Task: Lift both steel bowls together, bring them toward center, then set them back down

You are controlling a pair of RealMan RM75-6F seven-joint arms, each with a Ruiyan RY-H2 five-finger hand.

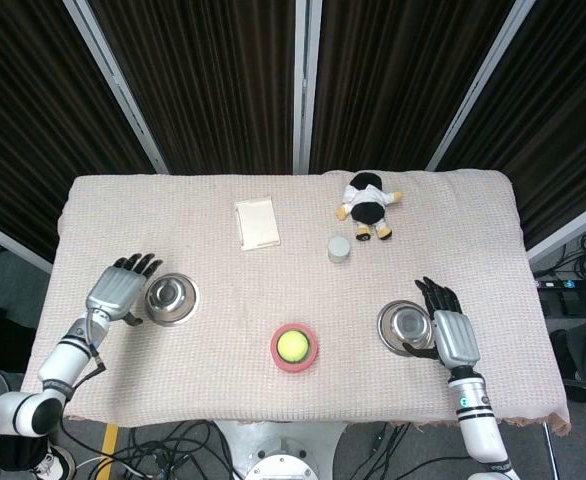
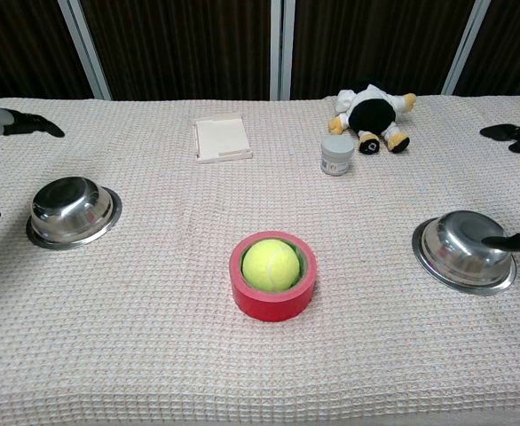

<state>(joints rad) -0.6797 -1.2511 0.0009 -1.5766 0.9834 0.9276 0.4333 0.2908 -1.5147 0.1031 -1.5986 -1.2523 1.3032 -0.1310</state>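
Two steel bowls stand on the beige cloth. The left bowl sits flat at the left side, and my left hand lies just to its left with fingers spread, holding nothing. The right bowl rests at the right side. My right hand is beside it on the right, fingers apart; a dark fingertip reaches over the bowl's rim. Only part of the left hand shows in the chest view.
A red tape roll with a yellow tennis ball inside sits at centre front. A white pad, a small grey jar and a plush toy lie toward the back. The table's front edge is near.
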